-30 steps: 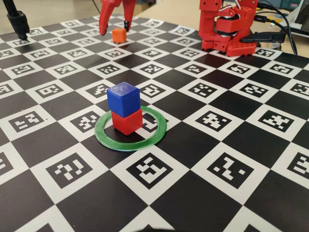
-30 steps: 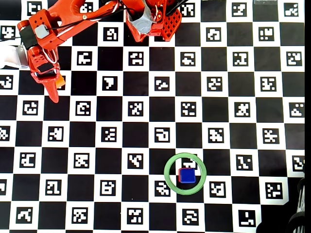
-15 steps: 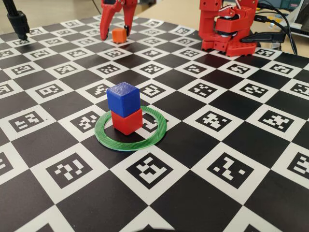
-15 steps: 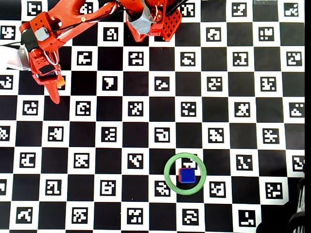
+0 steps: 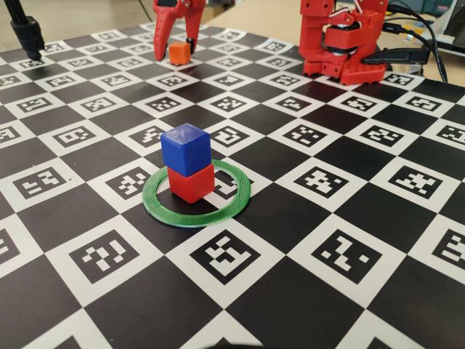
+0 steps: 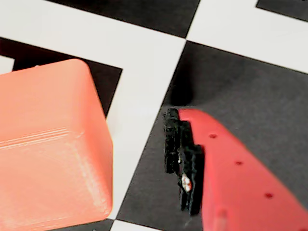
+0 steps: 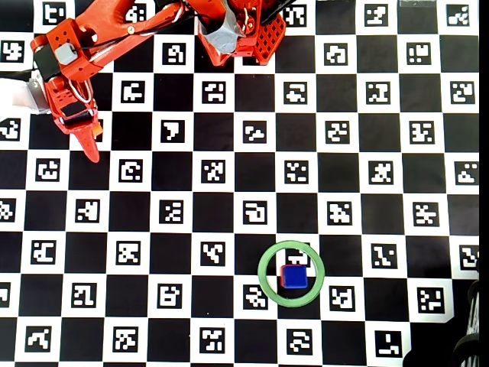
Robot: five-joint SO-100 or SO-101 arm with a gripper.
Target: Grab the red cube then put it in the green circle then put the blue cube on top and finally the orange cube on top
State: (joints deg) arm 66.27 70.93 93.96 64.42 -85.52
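Between the parted fingers of the gripper, at the board's far edge, sits the orange cube, not yet clamped. It looks light, rigid and matte, likely easy to pinch across two flat opposite faces near mid-height.

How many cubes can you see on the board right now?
3. The blue cube sits on the red cube inside the green circle. The orange cube rests on the far board between the open fingers of the hand.
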